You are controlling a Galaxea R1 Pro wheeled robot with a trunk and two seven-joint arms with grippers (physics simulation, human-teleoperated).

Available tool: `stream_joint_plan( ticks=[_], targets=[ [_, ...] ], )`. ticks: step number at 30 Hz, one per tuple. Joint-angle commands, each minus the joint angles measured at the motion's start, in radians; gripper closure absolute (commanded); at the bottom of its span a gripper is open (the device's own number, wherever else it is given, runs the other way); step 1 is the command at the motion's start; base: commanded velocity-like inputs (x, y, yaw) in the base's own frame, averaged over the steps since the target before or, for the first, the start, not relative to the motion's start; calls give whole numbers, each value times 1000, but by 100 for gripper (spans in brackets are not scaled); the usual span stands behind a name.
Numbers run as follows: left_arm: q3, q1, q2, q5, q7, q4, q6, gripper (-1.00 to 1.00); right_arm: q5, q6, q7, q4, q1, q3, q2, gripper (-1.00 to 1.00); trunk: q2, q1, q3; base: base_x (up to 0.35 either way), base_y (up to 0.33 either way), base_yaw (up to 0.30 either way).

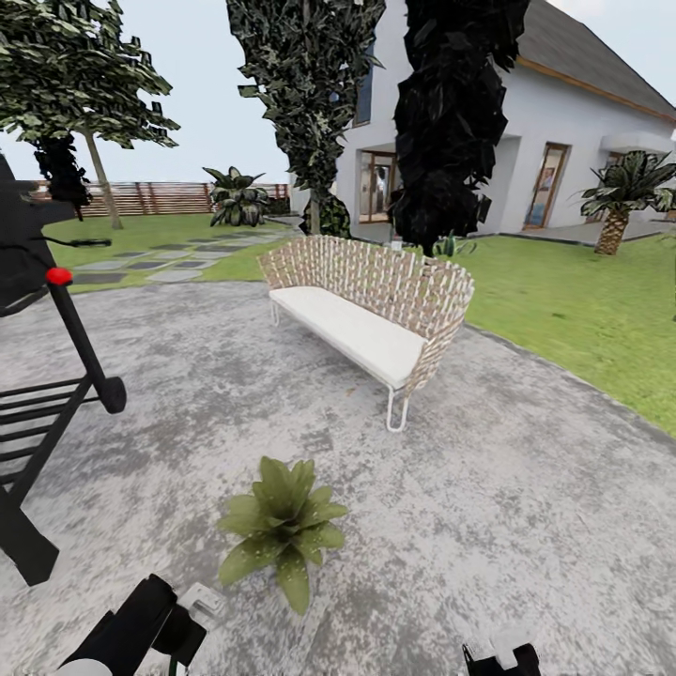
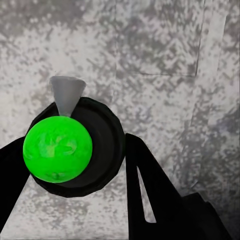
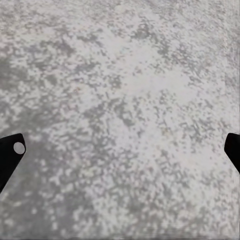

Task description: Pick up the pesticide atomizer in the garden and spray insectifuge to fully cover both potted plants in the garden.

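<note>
One potted plant [image 1: 282, 528], a low rosette of pointed green leaves, stands on the rough grey paving just ahead of my arms. The second potted plant is out of view. My left gripper [image 1: 188, 615] hangs low to the plant's near left. In the left wrist view that gripper [image 2: 72, 145] is shut on the pesticide atomizer [image 2: 102, 135], seen end-on: a dark round body with a pale cone nozzle and a bright green ball over it. My right gripper [image 1: 502, 660] is open above bare paving, its fingertips [image 3: 12, 150] spread wide with nothing between them.
A white wicker bench [image 1: 371, 310] stands on the paving beyond the plant. A black grill frame [image 1: 47, 376] with a red knob is at the left. Lawn [image 1: 582, 310], stepping stones, tall trees, a wooden fence and a white house lie behind.
</note>
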Motion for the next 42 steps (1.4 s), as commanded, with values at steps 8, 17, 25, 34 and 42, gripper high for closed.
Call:
stream_joint_plan(
  ticks=[8,17,25,34,42],
  targets=[
    [26,-3,-3,-10,-8,-1,0,100,10,-4,-1,1,-1,-8,1,-100,0,0,-1,-25,326,-1],
    [57,-3,-8,-11,-7,-1,-1,100,10,-4,-1,1,-1,-8,0,-100,0,0,0,62,156,-25],
    [58,-3,-2,-11,-6,-1,0,100,10,-4,-1,1,-1,-8,0,-100,0,0,6,1,3,-205],
    [59,-3,-3,-10,-7,-1,0,100,10,-4,-1,1,-1,-9,1,-100,0,0,12,0,249,-175],
    [59,-7,-4,-10,-8,-1,-1,100,10,-4,-1,1,-1,-8,2,-100,0,0,12,6,306,-7]
  ],
)
